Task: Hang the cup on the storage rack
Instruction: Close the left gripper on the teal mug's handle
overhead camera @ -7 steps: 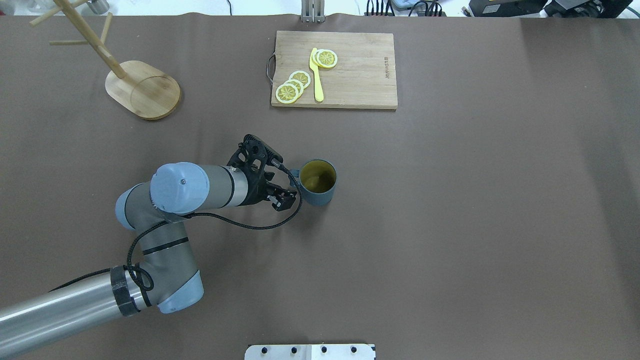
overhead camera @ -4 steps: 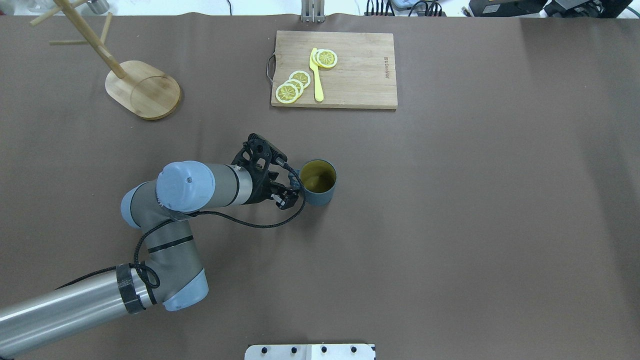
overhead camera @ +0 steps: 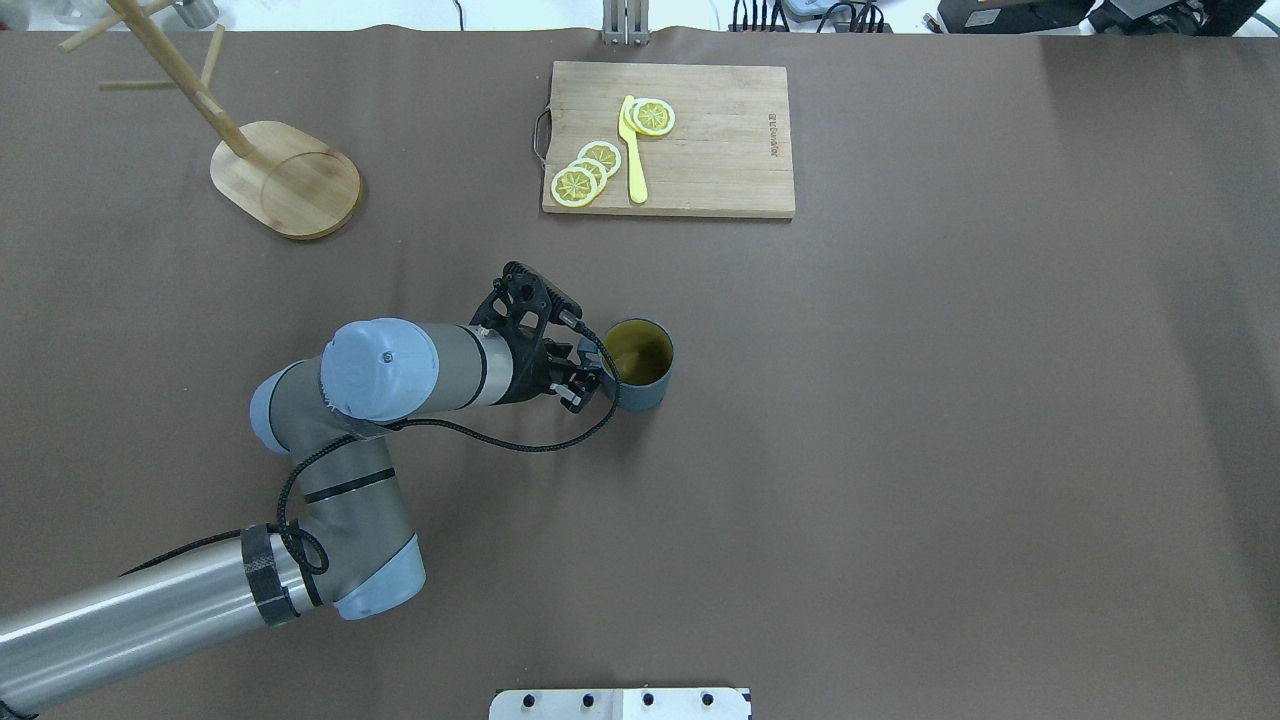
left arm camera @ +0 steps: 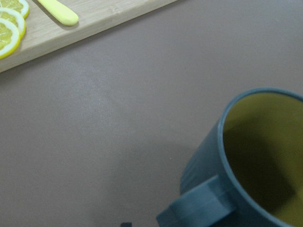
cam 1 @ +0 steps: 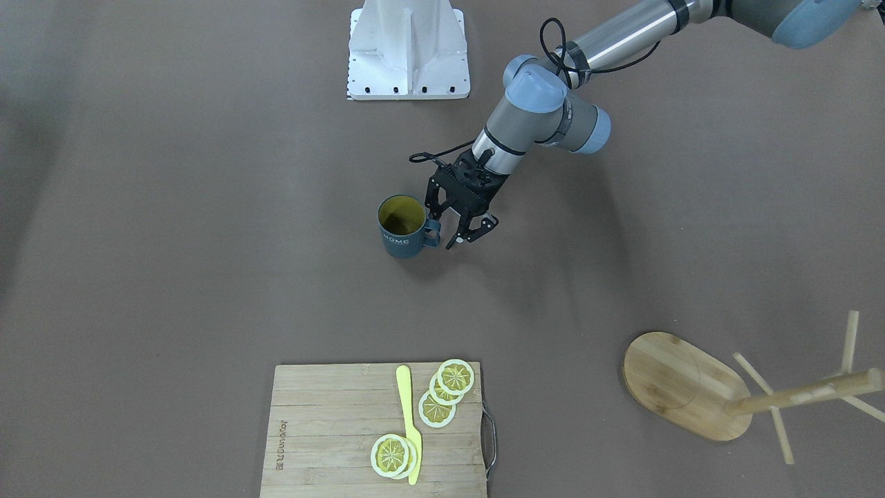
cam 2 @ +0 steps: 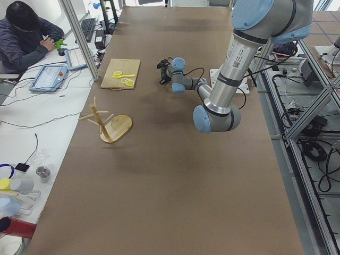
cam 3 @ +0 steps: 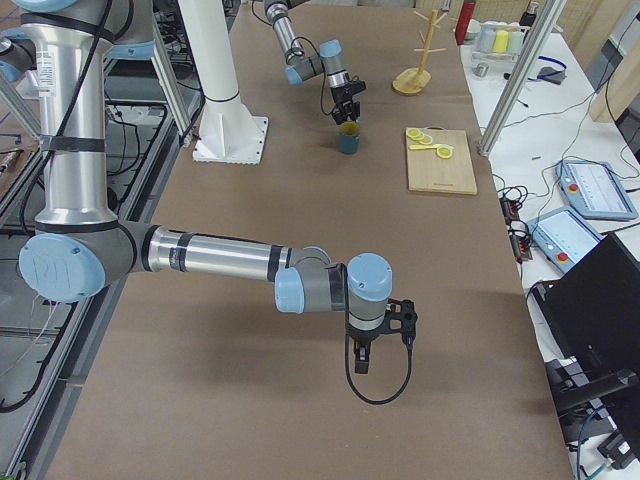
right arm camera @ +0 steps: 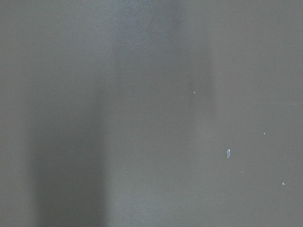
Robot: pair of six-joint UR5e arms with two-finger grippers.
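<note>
The slate-blue cup (overhead camera: pixel 640 385) with a mustard-yellow inside stands upright mid-table. In the front view (cam 1: pixel 401 242) it shows its "HOME" lettering, and its handle (cam 1: pixel 433 233) points at my left gripper. My left gripper (cam 1: pixel 462 241) is open and low over the table, right at the handle (left arm camera: pixel 201 210). I cannot tell whether the handle lies between the fingers. The bamboo storage rack (overhead camera: pixel 285 180) stands empty at the far left. My right gripper (cam 3: pixel 372 350) shows only in the exterior right view, over bare table, and I cannot tell its state.
A wooden cutting board (overhead camera: pixel 720 150) with lemon slices (overhead camera: pixel 585 172) and a yellow knife (overhead camera: pixel 632 150) lies at the far middle edge, beyond the cup. The robot's white base plate (cam 1: pixel 408 52) sits at the near edge.
My left arm has slid to the right, and its open gripper has come closer to the cup's handle. The cup has not moved.
</note>
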